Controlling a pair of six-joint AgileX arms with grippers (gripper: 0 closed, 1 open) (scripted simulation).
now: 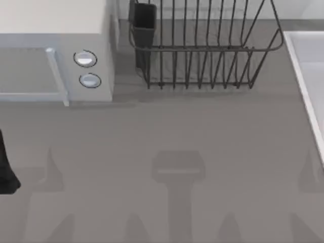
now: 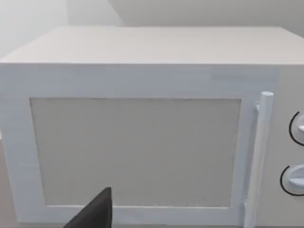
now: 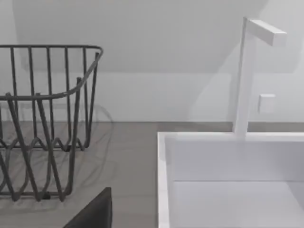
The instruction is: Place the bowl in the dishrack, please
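Rack: top-centre, beside sink; right arm judged nearer. Bowl: location undetermined. Finger opening, either gripper: cannot tell.

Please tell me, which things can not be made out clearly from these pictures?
- Dishrack: its far part is cut off by the top view's upper edge, so what it holds cannot be told.
- Sink: cut off by the top view's right edge.
- Microwave: its door is shut, hiding the inside.
- Left gripper: one dark tip at the left wrist view's lower edge; open or shut cannot be told.
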